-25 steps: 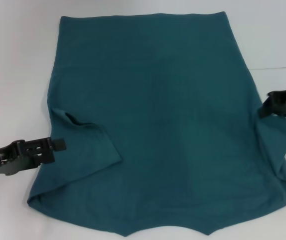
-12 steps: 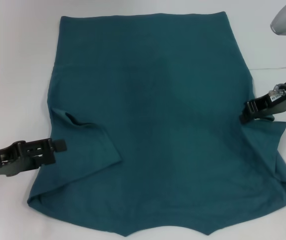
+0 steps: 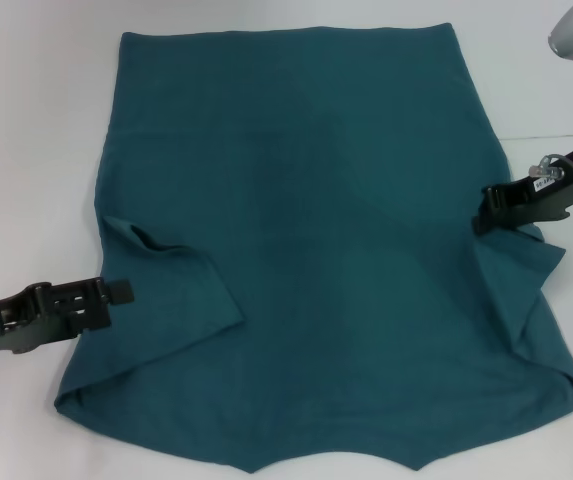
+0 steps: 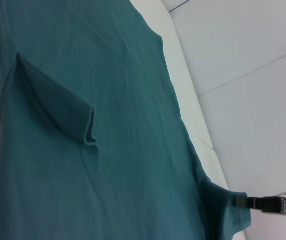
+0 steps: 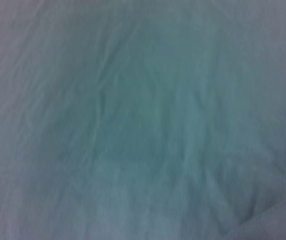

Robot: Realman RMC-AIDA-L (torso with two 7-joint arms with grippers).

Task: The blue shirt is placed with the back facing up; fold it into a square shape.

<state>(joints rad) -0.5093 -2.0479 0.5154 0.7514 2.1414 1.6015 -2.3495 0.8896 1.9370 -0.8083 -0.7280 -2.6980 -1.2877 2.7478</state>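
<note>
The blue shirt (image 3: pixel 316 250) lies spread flat on the white table (image 3: pixel 36 120), plain side up, and fills most of the head view. Its left sleeve (image 3: pixel 171 275) is already folded inward and rests on the shirt's body; the left wrist view shows that flap as a raised ridge of cloth (image 4: pixel 58 105). The left gripper (image 3: pixel 121 291) sits low beside the shirt's left edge, just at the folded sleeve, its tip touching or nearly touching the fabric; whether its fingers are parted or closed cannot be made out, and nothing shows it holding cloth. The right gripper (image 3: pixel 483 222) is at the shirt's right edge, where the right sleeve (image 3: pixel 526 270) is drawn up and inward into a peaked fold. The fabric rises to its tip, so it appears clamped on the sleeve's edge. The right wrist view shows only teal cloth (image 5: pixel 143 120) at very close range.
</note>
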